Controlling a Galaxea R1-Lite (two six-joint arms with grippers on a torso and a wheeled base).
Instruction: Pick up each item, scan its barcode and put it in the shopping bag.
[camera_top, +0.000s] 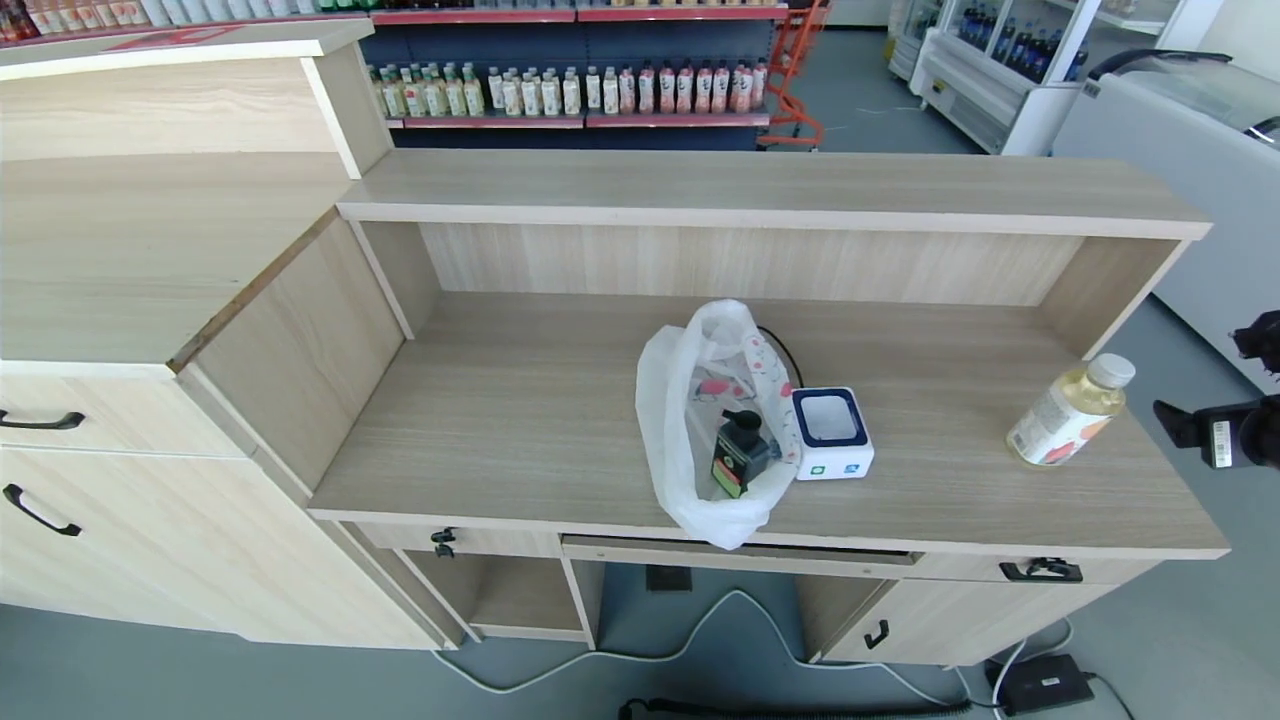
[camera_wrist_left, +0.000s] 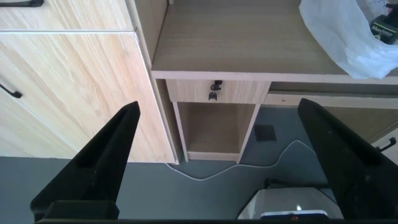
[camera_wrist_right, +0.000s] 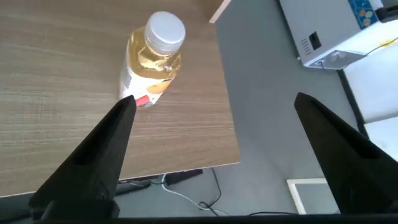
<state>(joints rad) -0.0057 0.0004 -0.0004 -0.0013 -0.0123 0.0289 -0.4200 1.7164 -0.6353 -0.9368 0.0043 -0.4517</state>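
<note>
Right wrist view: right gripper (camera_wrist_right: 214, 99) spread, near standing bottle (camera_wrist_right: 152, 62); pick-up seemingly in hand, next needs jaws centred around its body

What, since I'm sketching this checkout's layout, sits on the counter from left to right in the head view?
The white shopping bag, then the scanner, then the bottle of yellow drink.
</note>
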